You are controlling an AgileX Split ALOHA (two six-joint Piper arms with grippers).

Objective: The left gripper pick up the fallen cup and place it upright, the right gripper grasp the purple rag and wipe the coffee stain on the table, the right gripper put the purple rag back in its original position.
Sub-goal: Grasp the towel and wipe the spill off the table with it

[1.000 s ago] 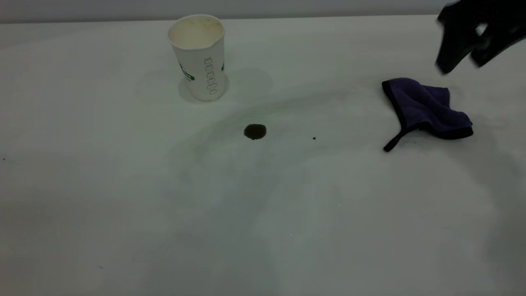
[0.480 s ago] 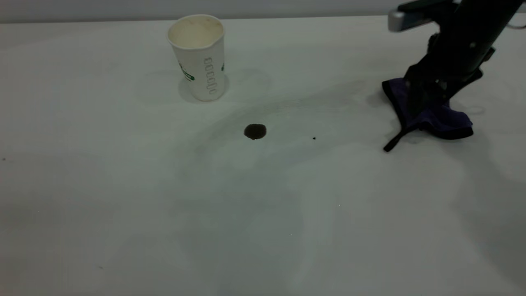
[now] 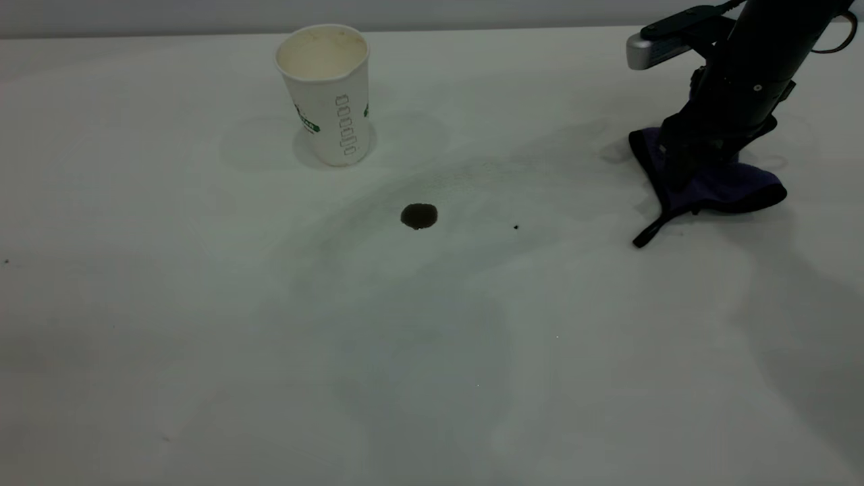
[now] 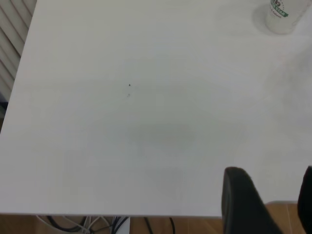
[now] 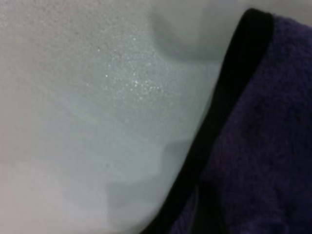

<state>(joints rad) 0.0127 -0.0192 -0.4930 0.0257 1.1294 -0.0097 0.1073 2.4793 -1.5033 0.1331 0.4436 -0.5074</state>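
The white paper cup (image 3: 327,94) with green print stands upright at the far middle-left of the table (image 3: 270,324); the left wrist view shows it far off (image 4: 282,14). The coffee stain (image 3: 419,216) is a small dark round spot in front of the cup. The purple rag (image 3: 736,185) lies at the far right, its black loop tail pointing to the front. My right gripper (image 3: 682,169) is down on the rag's left part, pressed into the cloth; the right wrist view shows the rag (image 5: 263,136) on its right side. My left gripper (image 4: 278,204) is open and empty over the table's edge, far from the cup.
A tiny black speck (image 3: 516,227) lies to the right of the stain. Faint smear marks arc across the tabletop around the stain. In the left wrist view, the table edge, wooden floor and cables (image 4: 97,225) show below it.
My right arm has come down from the far right corner onto the rag. The rag has bunched slightly under it and its right edge has shifted. Cup and stain have not moved.
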